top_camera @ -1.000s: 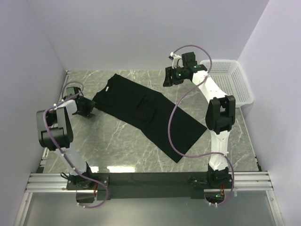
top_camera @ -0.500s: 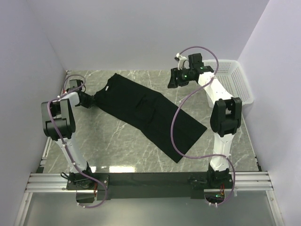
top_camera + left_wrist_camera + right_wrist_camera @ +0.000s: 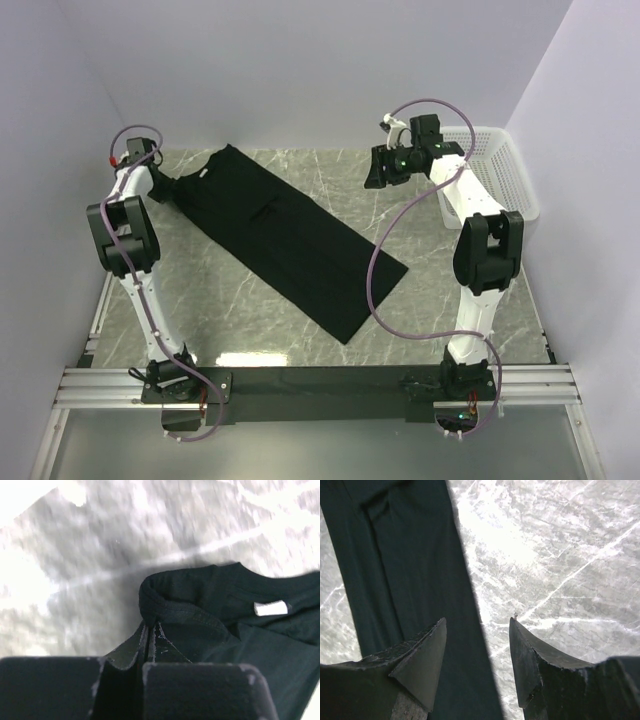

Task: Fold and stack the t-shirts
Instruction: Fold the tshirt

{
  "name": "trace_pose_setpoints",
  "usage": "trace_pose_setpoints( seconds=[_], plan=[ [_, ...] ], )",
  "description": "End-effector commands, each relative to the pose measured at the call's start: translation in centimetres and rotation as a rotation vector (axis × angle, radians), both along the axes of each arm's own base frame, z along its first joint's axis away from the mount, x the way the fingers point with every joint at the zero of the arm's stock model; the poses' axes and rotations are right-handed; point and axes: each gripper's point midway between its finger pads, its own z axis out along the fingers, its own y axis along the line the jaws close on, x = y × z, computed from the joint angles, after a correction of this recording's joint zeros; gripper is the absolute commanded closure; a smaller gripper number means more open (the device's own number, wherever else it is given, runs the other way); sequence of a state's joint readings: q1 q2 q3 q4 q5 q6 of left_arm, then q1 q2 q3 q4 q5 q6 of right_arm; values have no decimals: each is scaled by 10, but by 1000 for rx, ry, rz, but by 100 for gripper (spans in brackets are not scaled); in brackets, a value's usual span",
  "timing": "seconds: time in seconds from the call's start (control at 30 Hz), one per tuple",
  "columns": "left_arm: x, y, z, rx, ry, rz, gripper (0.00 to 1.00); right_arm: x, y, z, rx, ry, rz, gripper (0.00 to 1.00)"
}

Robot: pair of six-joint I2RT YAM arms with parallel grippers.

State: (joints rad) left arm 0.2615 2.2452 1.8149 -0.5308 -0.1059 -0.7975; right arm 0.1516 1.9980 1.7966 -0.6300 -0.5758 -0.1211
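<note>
One black t-shirt (image 3: 285, 235), folded into a long strip, lies diagonally across the marble table (image 3: 450, 290). Its neck end points to the back left. My left gripper (image 3: 172, 186) is at that end, shut on the shirt's collar edge (image 3: 172, 612). In the left wrist view the left gripper (image 3: 150, 628) pinches the cloth, and the white neck label (image 3: 270, 608) shows just beyond. My right gripper (image 3: 378, 172) hovers open at the back right, off the shirt. In the right wrist view the shirt (image 3: 405, 555) passes under the left finger of the right gripper (image 3: 477, 621), with nothing held.
A white plastic basket (image 3: 495, 170) stands at the back right corner, beside the right arm. Walls close in the table on the left, back and right. The purple cable (image 3: 385, 260) of the right arm hangs over the shirt's lower end.
The left gripper closed on the shirt's neck end and dragged it toward the back left; the whole shirt slid that way. The right gripper drifted slightly right and stayed open.
</note>
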Motion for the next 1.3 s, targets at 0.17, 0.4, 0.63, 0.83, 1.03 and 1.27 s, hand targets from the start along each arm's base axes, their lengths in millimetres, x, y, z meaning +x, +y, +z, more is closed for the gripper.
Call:
trace_pose_setpoints(
  seconds=[0.17,0.4,0.63,0.83,1.03,1.27],
  plan=[
    [0,38,2,39,18,45,92,-20,-8,14,-82,-108,153,39],
    [12,35,53,32,-128,-53,37,-38,-14,-2,-183,-215,378,38],
    [-10,-17,135,7,-316,-232,27,-77,-13,0,-211,-451,718,36],
    [-109,-139,130,-147,-359,-502,27,-136,-31,-30,-244,-546,1099,34],
    [-220,-256,103,-459,-373,-520,28,-169,-46,-46,-259,-517,1254,34],
    [-294,-335,91,-708,-286,-406,29,-202,-46,-56,-224,-515,1294,35]
  ],
)
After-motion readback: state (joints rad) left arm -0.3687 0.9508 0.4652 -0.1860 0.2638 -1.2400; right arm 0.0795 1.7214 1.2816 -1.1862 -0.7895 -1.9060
